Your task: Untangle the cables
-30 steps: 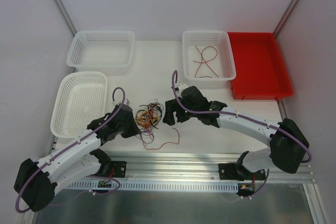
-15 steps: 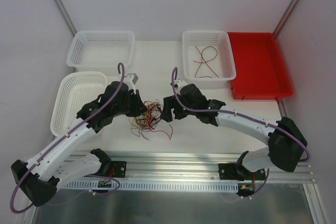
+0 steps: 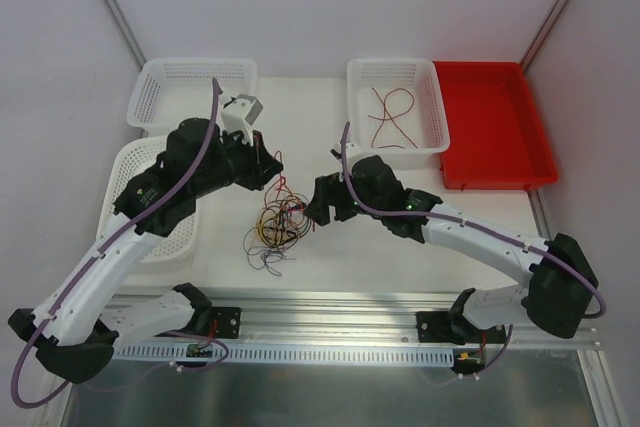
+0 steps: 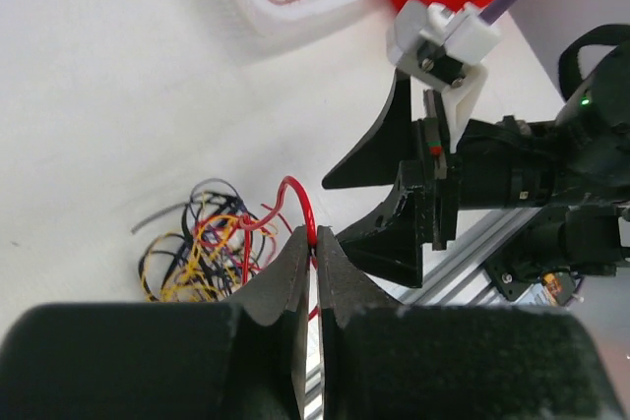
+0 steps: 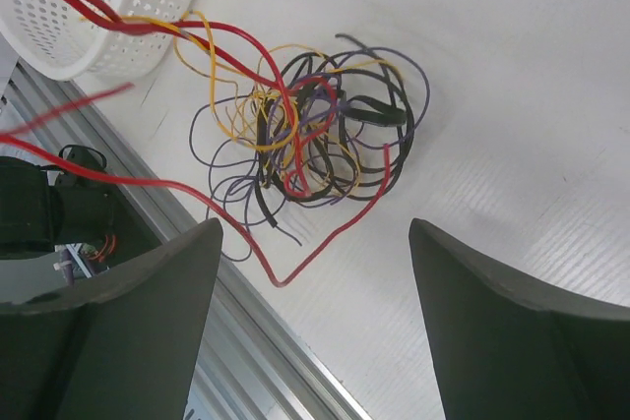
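The left claw (image 4: pixel 315 243) is pinched fully shut on one red cable (image 4: pixel 295 194), which loops up just above the fingertips and runs down into the heap. The right claw (image 5: pixel 315 233) stands wide apart with nothing between its two fingers, and it hangs over the heap.

The cables (image 3: pixel 279 224) lie in one tangled knot on the white table (image 3: pixel 300 117) between the two claws. They are thin curly strands in four colours (red, yellow, black and purple), too interwoven to count singly. A few loose ends trail from the knot toward the near edge. Red strands stretch from the knot up to the raised left claw.

There are three white baskets. The far-left basket (image 3: pixel 160 97) and the near-left basket (image 3: pixel 130 217) stand close together, the second partly under the left arm. The far-middle basket (image 3: pixel 432 107) holds a loose red wire (image 3: pixel 392 117); whether it is one strand or two I cannot tell. Just beside it on the right sits one red tray (image 3: pixel 500 127).
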